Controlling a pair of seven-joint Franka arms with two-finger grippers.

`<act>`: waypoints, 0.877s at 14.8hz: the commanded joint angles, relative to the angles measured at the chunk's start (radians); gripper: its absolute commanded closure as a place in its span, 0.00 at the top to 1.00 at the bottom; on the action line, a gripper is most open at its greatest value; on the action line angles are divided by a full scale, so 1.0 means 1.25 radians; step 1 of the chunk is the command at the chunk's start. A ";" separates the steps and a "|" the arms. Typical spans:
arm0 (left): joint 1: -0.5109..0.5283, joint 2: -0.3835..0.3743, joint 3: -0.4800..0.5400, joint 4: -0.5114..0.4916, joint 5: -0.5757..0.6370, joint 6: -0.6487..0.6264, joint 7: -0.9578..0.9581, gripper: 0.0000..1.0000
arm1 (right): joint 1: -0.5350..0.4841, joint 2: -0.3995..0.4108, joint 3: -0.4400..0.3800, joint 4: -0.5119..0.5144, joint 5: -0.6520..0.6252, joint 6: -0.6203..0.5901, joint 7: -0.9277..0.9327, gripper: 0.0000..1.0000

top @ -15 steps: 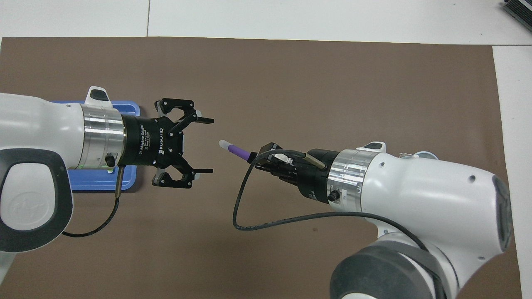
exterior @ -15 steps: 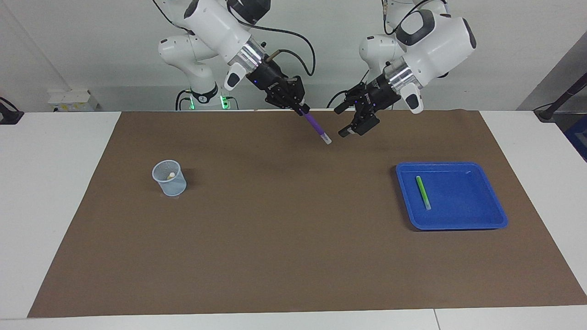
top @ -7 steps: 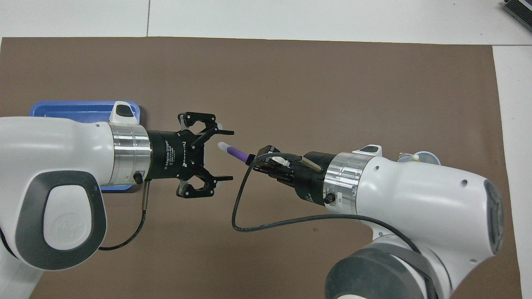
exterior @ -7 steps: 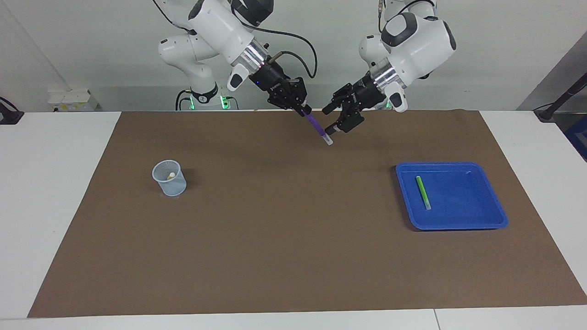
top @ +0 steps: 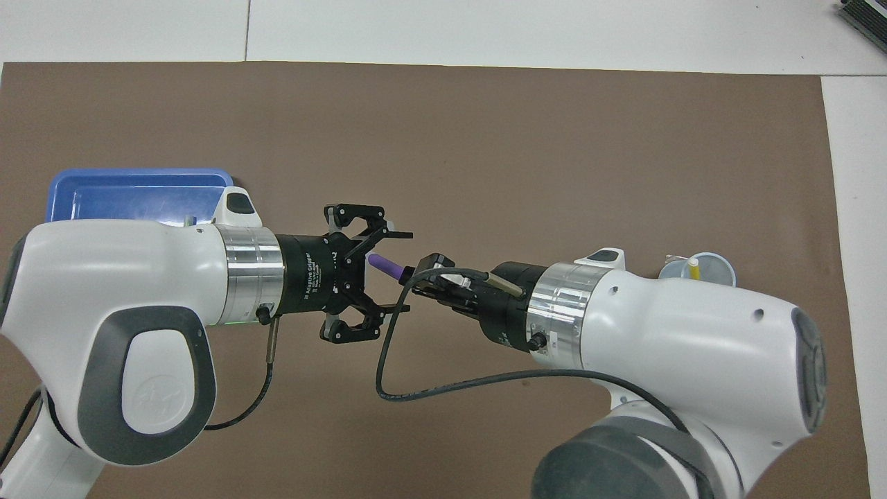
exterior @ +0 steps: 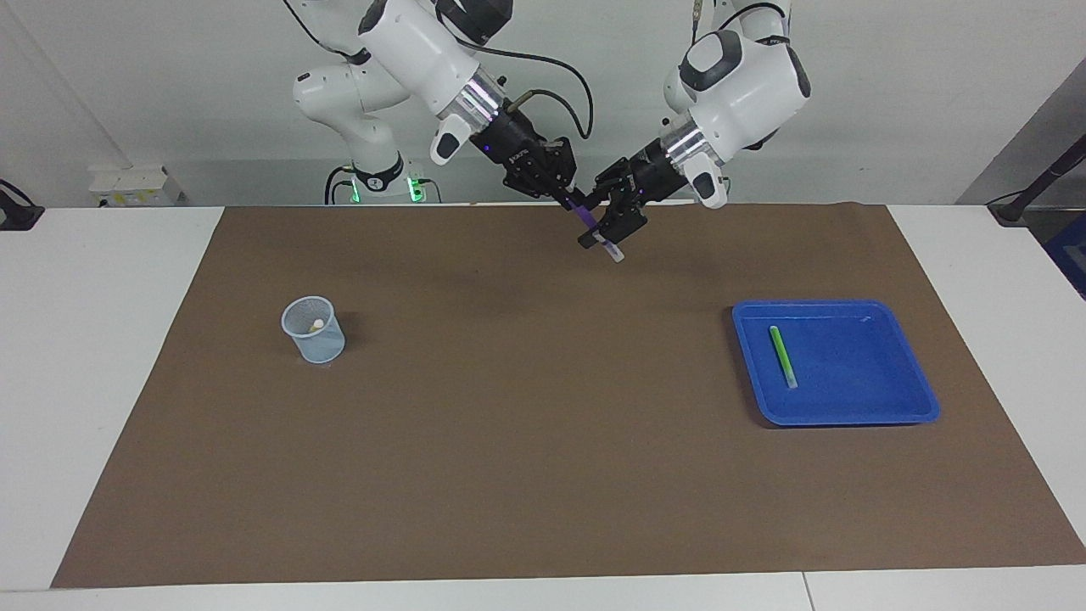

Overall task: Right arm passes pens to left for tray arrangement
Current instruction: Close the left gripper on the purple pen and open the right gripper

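My right gripper (exterior: 566, 200) (top: 424, 267) is shut on the purple pen (exterior: 583, 218) (top: 383, 264) and holds it in the air over the middle of the mat. The pen's whitish end points at the left gripper. My left gripper (exterior: 604, 233) (top: 402, 272) is open, with its fingers on either side of the pen's free end. The blue tray (exterior: 848, 416) (top: 138, 181) lies toward the left arm's end, with the green pen (exterior: 782, 356) in it. The yellow pen (exterior: 316, 324) (top: 694, 269) stands in a mesh cup.
The pale-blue mesh cup (exterior: 316, 339) (top: 714, 267) stands on the brown mat (exterior: 526, 424) toward the right arm's end. The right arm's black cable (top: 416, 395) loops below its wrist. White table shows around the mat.
The left gripper has moved from near the tray toward the right gripper, so its open fingers now straddle the purple pen's end. The right gripper has held the pen almost still.
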 commanded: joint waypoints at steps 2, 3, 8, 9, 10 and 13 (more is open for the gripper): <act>-0.001 -0.028 0.013 -0.022 -0.020 -0.040 0.035 0.83 | -0.001 -0.020 0.002 -0.019 0.024 0.016 -0.007 0.00; -0.001 -0.028 0.015 -0.022 -0.020 -0.042 0.035 0.77 | -0.001 -0.018 0.002 -0.019 0.024 0.017 -0.007 0.00; -0.001 -0.028 0.016 -0.018 -0.015 -0.047 0.058 0.07 | -0.003 -0.018 0.002 -0.017 0.024 0.017 -0.007 0.00; -0.001 -0.028 0.016 -0.015 -0.013 -0.048 0.060 0.00 | -0.003 -0.018 0.002 -0.017 0.024 0.017 -0.007 0.00; -0.001 -0.027 0.016 -0.011 -0.011 -0.052 0.061 0.00 | -0.003 -0.018 0.002 -0.017 0.024 0.017 -0.007 0.00; 0.001 -0.027 0.017 -0.003 -0.008 -0.080 0.084 0.00 | -0.004 -0.018 0.002 -0.017 0.024 0.017 -0.008 0.00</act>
